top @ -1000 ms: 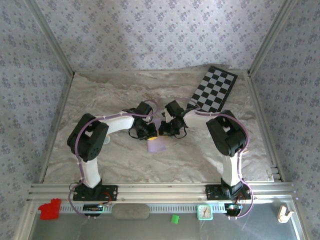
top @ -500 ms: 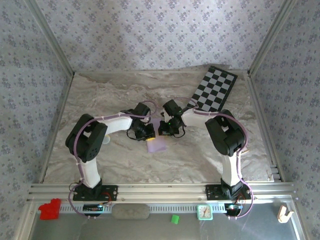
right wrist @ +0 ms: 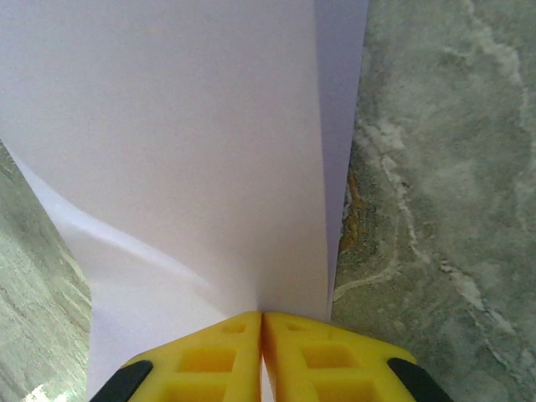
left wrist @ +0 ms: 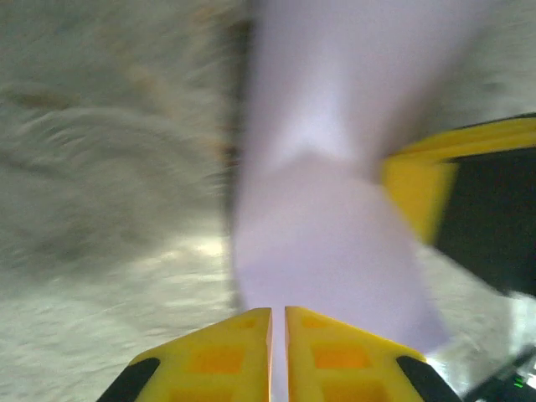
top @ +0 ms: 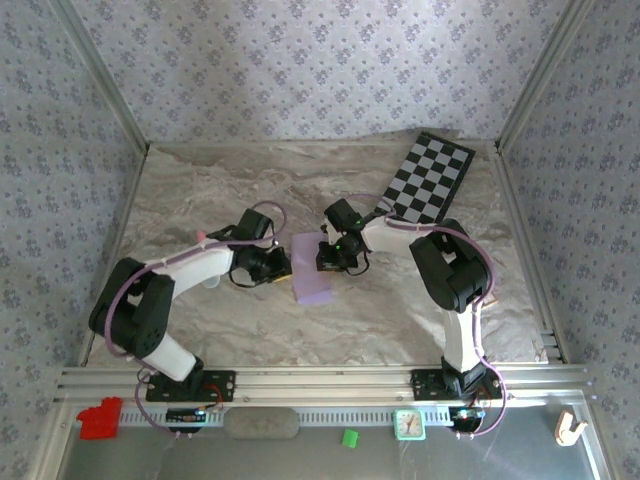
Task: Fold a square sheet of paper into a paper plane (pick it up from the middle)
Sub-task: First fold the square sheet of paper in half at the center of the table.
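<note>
I see my left gripper [left wrist: 278,331] empty above the table, beside the thin pale lilac sheet of paper [top: 314,272]. My right gripper [right wrist: 261,333] clamps one edge, mid-way across the marbled grey table [top: 200,190].

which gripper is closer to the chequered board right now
Right. The right gripper sits just below and left of the chequered board, pinching the lilac paper; the left gripper is empty by the paper's other side, farther from the board.

A robot lab test cell; aluminium frame [top: 330,378], wallpapered walls [top: 300,70], chequered board [top: 432,178].
</note>
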